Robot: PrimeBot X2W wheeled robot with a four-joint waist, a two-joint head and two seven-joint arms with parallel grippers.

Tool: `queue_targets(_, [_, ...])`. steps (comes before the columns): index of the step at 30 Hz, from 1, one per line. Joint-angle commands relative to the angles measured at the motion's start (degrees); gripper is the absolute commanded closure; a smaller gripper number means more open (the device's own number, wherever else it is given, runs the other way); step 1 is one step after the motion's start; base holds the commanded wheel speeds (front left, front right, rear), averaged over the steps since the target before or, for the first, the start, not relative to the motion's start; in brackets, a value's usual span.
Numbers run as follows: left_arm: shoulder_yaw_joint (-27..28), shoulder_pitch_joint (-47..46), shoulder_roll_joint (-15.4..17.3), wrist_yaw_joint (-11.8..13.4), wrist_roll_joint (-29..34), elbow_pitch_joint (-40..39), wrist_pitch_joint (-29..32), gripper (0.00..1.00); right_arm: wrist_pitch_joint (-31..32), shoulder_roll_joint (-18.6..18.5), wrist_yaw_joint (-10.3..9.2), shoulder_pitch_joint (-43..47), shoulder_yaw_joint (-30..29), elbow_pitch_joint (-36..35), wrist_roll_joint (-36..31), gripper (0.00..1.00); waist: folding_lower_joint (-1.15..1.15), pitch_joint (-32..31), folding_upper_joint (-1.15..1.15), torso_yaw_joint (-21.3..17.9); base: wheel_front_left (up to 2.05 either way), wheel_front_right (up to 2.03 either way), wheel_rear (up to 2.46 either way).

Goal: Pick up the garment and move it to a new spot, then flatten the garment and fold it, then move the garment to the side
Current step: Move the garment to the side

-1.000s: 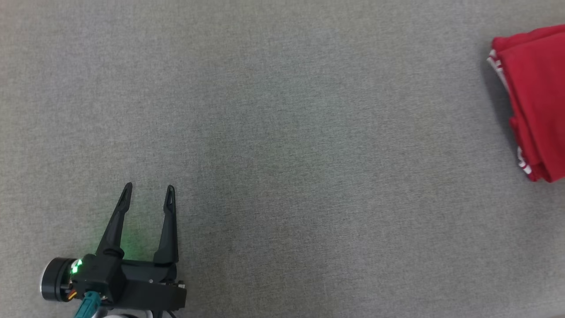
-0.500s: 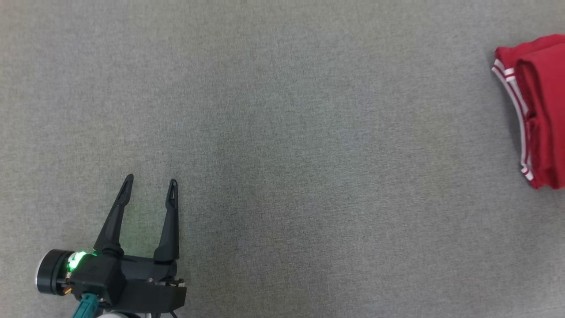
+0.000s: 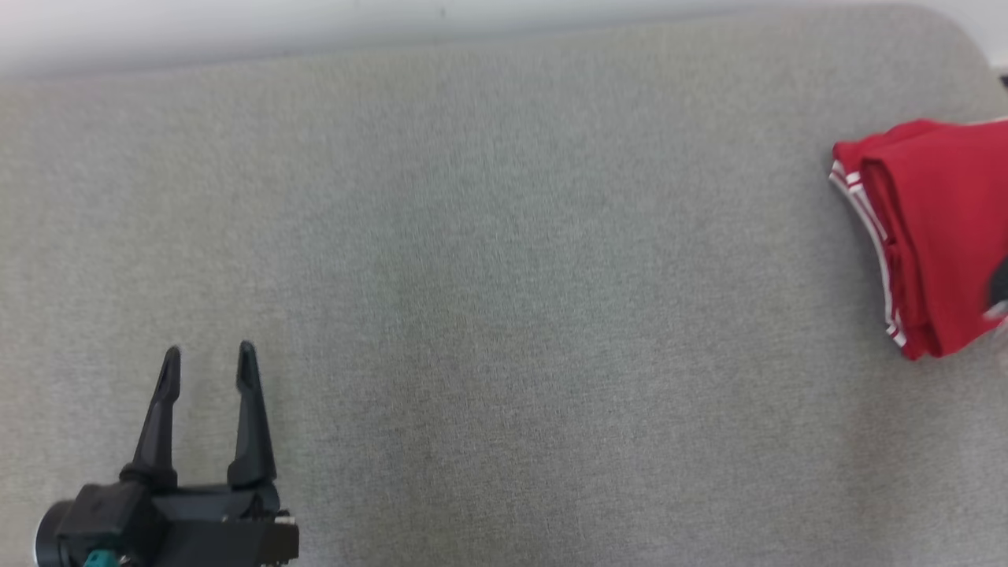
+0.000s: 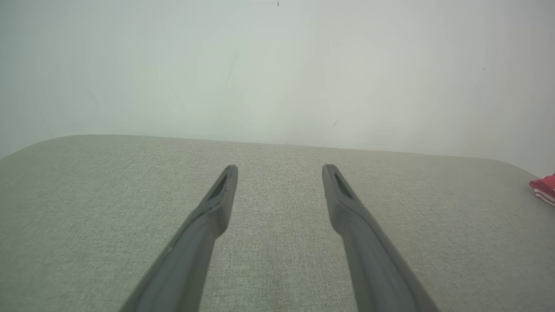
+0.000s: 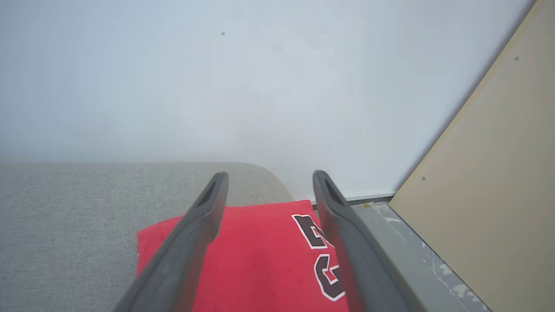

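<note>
Since the garment (image 3: pixel 929 236) lay folded at the worktop's (image 3: pixel 504 315) right edge, my right fingers (image 5: pixel 204 216) spread empty over it and left fingers (image 3: pixel 250 425) open well apart, I judged a straight lift safest against snagging folds.

The right tool (image 5: pixel 269 174) has opened above the red garment (image 5: pixel 260 255), and the camera has tilted up

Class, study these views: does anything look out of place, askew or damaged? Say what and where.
Nothing is damaged or spilled. The folded red garment lies askew near the right corner of the grey surface, its striped trim layers staggered; in the right wrist view it seems to reach the edge, perhaps overhanging.
</note>
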Motion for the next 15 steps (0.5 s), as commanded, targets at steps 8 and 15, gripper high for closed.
queue_targets(8, [2.9,4.9,-1.2,0.0,-2.9,2.3,-0.2,0.00,-7.6,11.0,-0.15,18.2,6.0,-10.6,3.2,0.00,0.01,-9.1,0.00,0.7,0.00,0.00,0.00])
queue_targets(15, [2.9,7.9,-1.4,1.1,-1.1,4.7,-0.2,0.00,-9.7,17.5,-0.15,28.9,8.4,-15.2,4.9,0.00,0.01,-13.0,0.00,0.9,0.00,0.00,0.00])
